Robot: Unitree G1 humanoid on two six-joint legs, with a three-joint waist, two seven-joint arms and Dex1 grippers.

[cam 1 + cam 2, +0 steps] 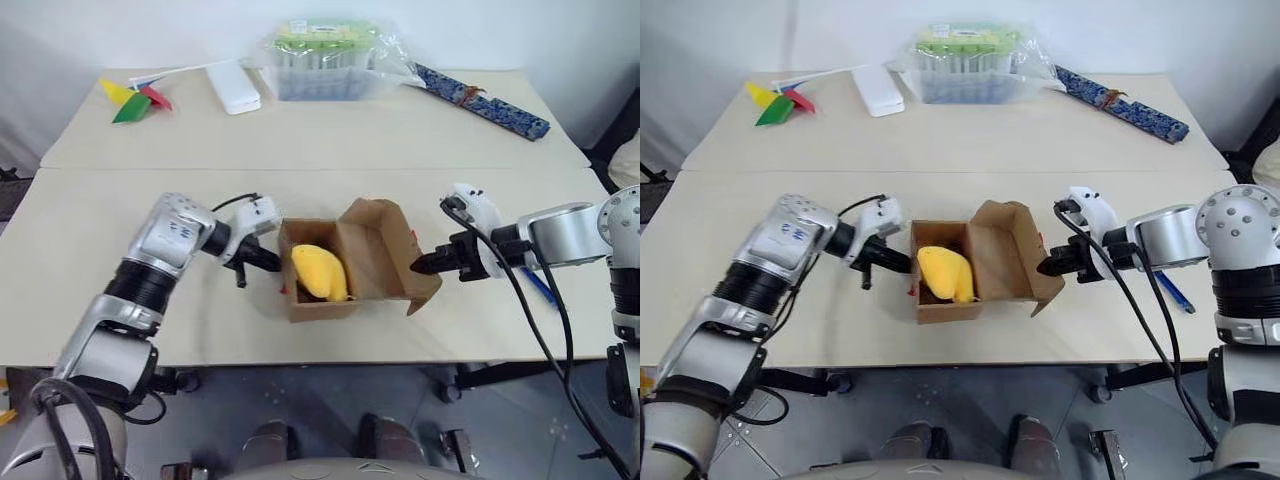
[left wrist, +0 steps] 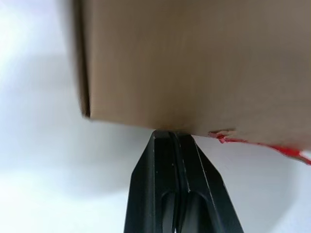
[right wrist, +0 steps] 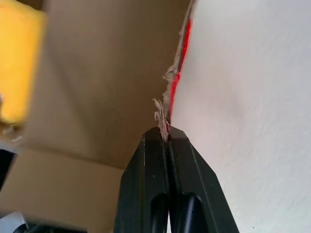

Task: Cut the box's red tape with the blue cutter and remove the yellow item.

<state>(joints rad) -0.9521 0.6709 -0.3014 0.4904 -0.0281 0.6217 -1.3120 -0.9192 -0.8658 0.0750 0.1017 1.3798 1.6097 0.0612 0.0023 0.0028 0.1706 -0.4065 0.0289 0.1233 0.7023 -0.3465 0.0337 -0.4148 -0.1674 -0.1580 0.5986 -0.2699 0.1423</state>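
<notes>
The brown box (image 1: 322, 308) stands open at the middle of the near table, its lid flap (image 1: 378, 250) folded up and back to the right. The yellow item (image 1: 320, 272) lies inside. Torn red tape (image 3: 178, 81) clings to the flap's edge, and a strip of red tape (image 2: 287, 151) also runs along the box's left wall. My left gripper (image 1: 272, 262) is shut with nothing in it, its tips against the box's left wall. My right gripper (image 1: 421, 265) is shut on the flap's torn edge. The blue cutter (image 1: 541, 286) lies on the table under my right arm.
On the far table are a clear tub with a green lid (image 1: 325, 60), a white flat box (image 1: 233, 88), a paper pinwheel (image 1: 135, 100) and a long blue patterned strip (image 1: 485, 102). The table's front edge (image 1: 300, 362) runs just below the box.
</notes>
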